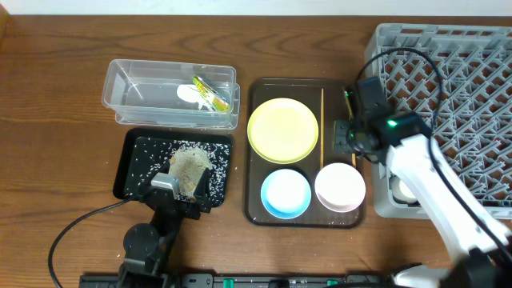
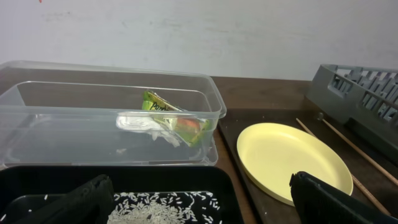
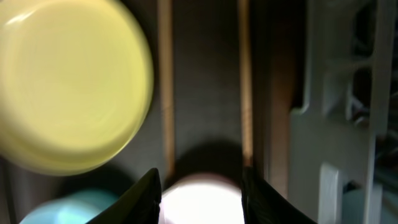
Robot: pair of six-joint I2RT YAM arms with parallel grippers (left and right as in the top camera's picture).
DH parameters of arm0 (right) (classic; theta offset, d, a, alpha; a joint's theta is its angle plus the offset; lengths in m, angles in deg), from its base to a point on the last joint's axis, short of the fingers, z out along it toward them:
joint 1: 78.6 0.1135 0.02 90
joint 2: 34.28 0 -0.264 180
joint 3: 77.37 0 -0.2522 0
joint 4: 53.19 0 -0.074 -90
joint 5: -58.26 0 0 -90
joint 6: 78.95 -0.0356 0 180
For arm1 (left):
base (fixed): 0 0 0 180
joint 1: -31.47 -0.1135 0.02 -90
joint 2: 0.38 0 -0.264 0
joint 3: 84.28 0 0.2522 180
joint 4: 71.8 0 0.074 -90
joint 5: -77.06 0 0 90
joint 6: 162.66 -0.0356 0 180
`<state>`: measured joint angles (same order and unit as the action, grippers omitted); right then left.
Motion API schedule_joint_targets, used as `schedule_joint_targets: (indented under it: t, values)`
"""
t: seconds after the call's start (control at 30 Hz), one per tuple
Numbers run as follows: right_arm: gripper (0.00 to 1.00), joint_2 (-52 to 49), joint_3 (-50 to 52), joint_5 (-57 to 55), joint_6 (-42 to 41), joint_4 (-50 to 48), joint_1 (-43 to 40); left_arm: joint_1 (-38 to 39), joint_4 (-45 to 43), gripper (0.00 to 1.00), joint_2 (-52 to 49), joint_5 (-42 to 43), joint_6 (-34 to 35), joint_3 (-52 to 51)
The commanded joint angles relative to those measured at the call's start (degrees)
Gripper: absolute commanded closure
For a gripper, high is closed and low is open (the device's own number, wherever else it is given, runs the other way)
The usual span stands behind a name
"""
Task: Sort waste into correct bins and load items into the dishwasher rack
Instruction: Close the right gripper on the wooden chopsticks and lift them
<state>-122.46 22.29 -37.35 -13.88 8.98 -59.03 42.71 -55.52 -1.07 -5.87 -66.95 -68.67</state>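
Wrapper point(image 1: 210, 94) and paper point(image 1: 189, 95) lie together in the clear tub point(image 1: 128, 88) at far left on the surface. Rice point(image 1: 192, 154) is scattered in the black tray point(image 1: 128, 172) just near of the tub. The left hand point(image 2: 205, 205) hovers over that tray's near edge, fingers spread wide and holding nothing. In the middle, a brown tray point(image 1: 256, 92) carries the plate point(image 1: 282, 130) at its far side, the blue bowl point(image 1: 286, 193) and the pink bowl point(image 1: 340, 186) side by side at its near side, and two chopsticks point(image 3: 165, 74) lying parallel, right of the plate. The right hand point(image 3: 200, 193) hangs above the chopsticks with fingers apart, empty. The rack point(image 1: 464, 72) stands right of the brown tray, with something white, perhaps the cup point(image 1: 404, 190), partly hidden under the right arm.
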Motion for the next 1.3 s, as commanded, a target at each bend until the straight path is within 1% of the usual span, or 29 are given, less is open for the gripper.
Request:
schedule_joint_targets:
  t: [0.0, 0.23, 0.53, 0.6, 0.67, 0.77, 0.8, 0.83, 0.97, 1.0, 1.03, 1.1, 1.27]
  values:
    - [0.58, -5.03, -0.66, -6.86, -2.93, -2.54, 0.20, -0.31, 0.79, 0.07, 0.46, -0.26, -0.76, -1.62]
    - [0.59, -13.75, -0.66, -7.30, -2.93, -7.50, -2.54, -0.31, 0.81, 0.07, 0.46, -0.26, -0.76, -1.62]
    - [0.57, -20.94, -0.66, -6.78, -2.56, -9.62, -4.02, -0.31, 0.79, 0.07, 0.46, -0.26, -0.76, -1.62]
    - [0.60, -22.16, -0.66, -5.42, -1.77, -9.55, -4.00, -0.31, 0.81, 0.07, 0.46, -0.26, -0.76, -1.62]
    - [0.67, -23.32, -0.66, -5.29, -1.81, -9.42, -3.96, -0.31, 0.79, 0.07, 0.46, -0.26, -0.76, -1.62]
    - [0.74, -24.68, -0.66, -5.27, -1.81, -9.33, -3.45, -0.31, 0.79, 0.07, 0.46, -0.28, -0.76, -1.62]
    - [0.73, -25.00, -0.66, -5.25, -1.81, -9.33, -3.17, -0.31, 0.79, 0.07, 0.46, -0.26, -0.76, -1.62]
    - [0.69, -25.00, -0.66, -5.25, -1.81, -9.33, -2.99, -0.31, 0.79, 0.07, 0.46, -0.26, -0.76, -1.62]
    - [0.69, -23.98, -0.81, -5.27, -1.57, -8.66, -2.84, -0.31, 0.81, 0.07, 0.46, -0.26, -0.76, -1.62]
    - [0.75, -23.82, -0.81, -5.25, -1.57, -8.46, -2.86, -0.31, 0.79, 0.07, 0.46, -0.28, -0.76, -1.62]
    - [0.87, -23.63, -0.81, -4.98, -1.57, -8.31, -2.89, -0.31, 0.79, 0.07, 0.46, -0.26, -0.76, -1.62]
    - [0.99, -23.15, -0.81, -4.44, -1.55, -8.17, -2.89, -0.31, 0.79, 0.07, 0.46, -0.26, -0.76, -1.62]
    - [0.99, -19.32, -1.79, -3.45, -1.53, -7.67, -3.06, -0.31, 0.79, 0.07, 0.46, -0.26, -0.76, -1.62]
